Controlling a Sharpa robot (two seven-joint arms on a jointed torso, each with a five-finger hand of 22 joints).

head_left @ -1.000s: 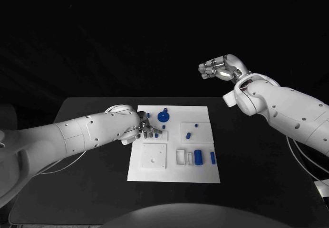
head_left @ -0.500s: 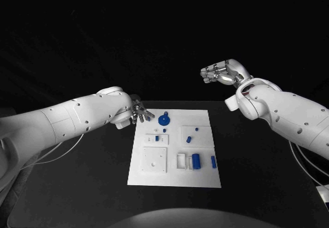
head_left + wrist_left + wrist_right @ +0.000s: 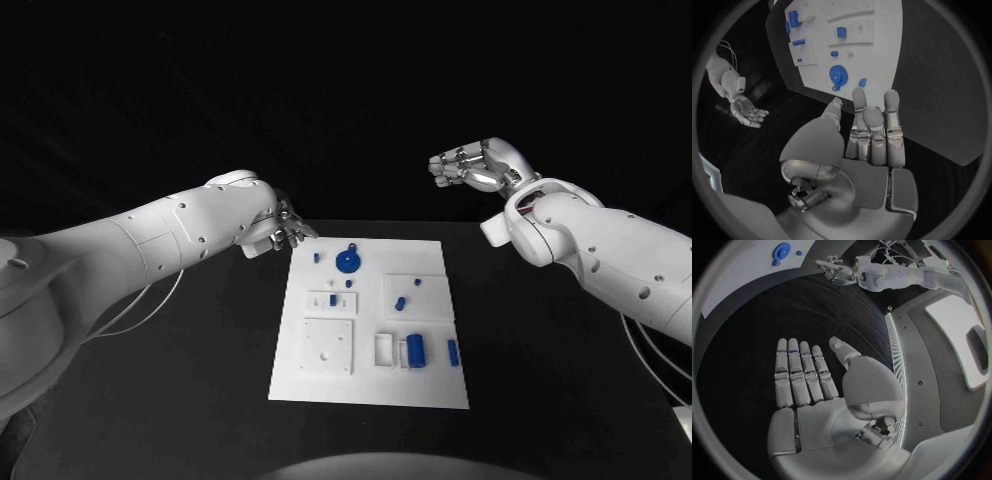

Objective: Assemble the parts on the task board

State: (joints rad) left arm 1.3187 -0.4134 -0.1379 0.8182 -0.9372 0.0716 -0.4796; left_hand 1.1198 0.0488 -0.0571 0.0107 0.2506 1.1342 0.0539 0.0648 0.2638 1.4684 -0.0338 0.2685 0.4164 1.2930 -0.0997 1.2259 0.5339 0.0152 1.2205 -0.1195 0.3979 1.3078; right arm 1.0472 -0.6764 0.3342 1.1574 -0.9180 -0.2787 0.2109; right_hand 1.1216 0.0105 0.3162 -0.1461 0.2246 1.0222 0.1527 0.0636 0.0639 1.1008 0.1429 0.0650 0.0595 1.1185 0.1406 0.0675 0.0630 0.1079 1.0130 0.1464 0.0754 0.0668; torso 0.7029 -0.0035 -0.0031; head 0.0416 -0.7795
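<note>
- Task board (image 3: pixel 371 375): flat white rectangular plate, matte, lying mid worktop (image 3: pixel 173 380); long axis runs away from the robot, far short edge near the two hands.
- Worktop: black, matte, flat.
- Round blue disc (image 3: pixel 348 262) w/ small tab on its far side sits at the board's far end, lying flat; same disc seen in the left wrist view (image 3: pixel 838 75) and the right wrist view (image 3: pixel 781 250).
- Blue cylinder (image 3: pixel 415 349), smooth, lies in a white raised holder near the board's near-right part; long axis parallel to the board's long side.
- Thin blue bar (image 3: pixel 451 352) just right of that cylinder, same direction, apart from it.
- Small blue peg (image 3: pixel 333 299) stands in a little white block mid-left; another small blue piece (image 3: pixel 400 301) on the mid-right square, w/ a tiny blue dot (image 3: pixel 417 282) beyond it.
- White square plate (image 3: pixel 326 345) raised on the board's near-left, w/ small hole in it.
- Left hand (image 3: pixel 284 229): silver, above the board's far-left corner, off the parts; fingers (image 3: pixel 873 125) unevenly bent, w/ gaps between them, thumb set apart, holding nothing.
- Right hand (image 3: pixel 473 166): raised well above & beyond the board's far-right corner, touching nothing; head view shows it curled-looking, wrist view shows fingers (image 3: pixel 804 372) straight, side by side, palm bare, thumb apart.
</note>
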